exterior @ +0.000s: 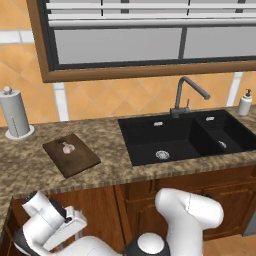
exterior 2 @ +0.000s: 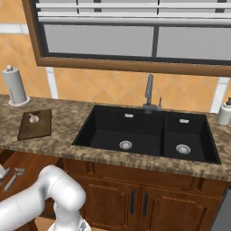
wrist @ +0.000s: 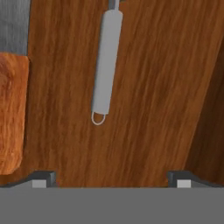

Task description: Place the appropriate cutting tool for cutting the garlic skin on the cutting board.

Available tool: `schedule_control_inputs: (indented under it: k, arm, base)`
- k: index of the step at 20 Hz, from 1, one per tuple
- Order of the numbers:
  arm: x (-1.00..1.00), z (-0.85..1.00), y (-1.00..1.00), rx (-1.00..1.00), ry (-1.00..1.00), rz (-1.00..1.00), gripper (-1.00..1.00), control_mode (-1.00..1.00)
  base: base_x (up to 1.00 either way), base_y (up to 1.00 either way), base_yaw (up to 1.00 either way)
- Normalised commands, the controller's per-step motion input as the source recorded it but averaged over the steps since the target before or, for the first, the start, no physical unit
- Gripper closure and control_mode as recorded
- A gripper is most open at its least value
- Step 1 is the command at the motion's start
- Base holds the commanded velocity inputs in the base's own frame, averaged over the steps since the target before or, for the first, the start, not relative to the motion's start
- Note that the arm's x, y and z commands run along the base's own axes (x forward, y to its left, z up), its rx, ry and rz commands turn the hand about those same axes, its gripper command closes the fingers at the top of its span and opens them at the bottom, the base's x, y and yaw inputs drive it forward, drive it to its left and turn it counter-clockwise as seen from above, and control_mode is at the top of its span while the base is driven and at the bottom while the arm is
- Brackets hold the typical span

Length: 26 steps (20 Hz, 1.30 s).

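We see the knife point(wrist: 13, 109) at the left edge of our hand view, lying on brown wood: fat orange-brown handle, grey blade. Our gripper point(wrist: 111, 179) is open wide and holds nothing. The garlic point(exterior: 67, 148) sits on the cutting board point(exterior: 82, 162).

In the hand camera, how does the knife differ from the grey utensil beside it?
The knife has a broad orange-brown wooden handle; the grey utensil has a slim metal one ending in a small loop. The knife's grey blade partly shows; the utensil's working end is cut off. Both lie side by side, apart, on the wooden surface.
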Motion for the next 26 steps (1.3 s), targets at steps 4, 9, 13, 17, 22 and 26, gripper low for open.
schedule_control_inputs:
  k: [4,9,13,17,22,26]
  arm:
    - [0.1,-0.01,0.31,0.04,-0.02,-0.06,-1.0,-1.0]
    - [0.0,-0.26,0.2,0.09,-0.03,-0.06,-1.0,-1.0]
    - [0.0,-0.17,0.0,0.08,-0.08,-0.04,-1.0,-1.0]
    - [0.11,-0.24,0.01,0.07,-0.03,-0.05,-1.0,-1.0]
    - [0.24,-0.32,0.07,0.09,0.0,-0.01,-1.0,-1.0]
    - [0.0,-0.41,0.16,0.06,0.0,0.0,-1.0,-1.0]
  base:
    - [0.0,0.0,0.0]
    - [0.0,0.0,0.0]
    - [0.0,0.0,0.0]
    - [0.0,0.0,0.0]
    - [0.0,0.0,0.0]
    - [0.0,0.0,0.0]
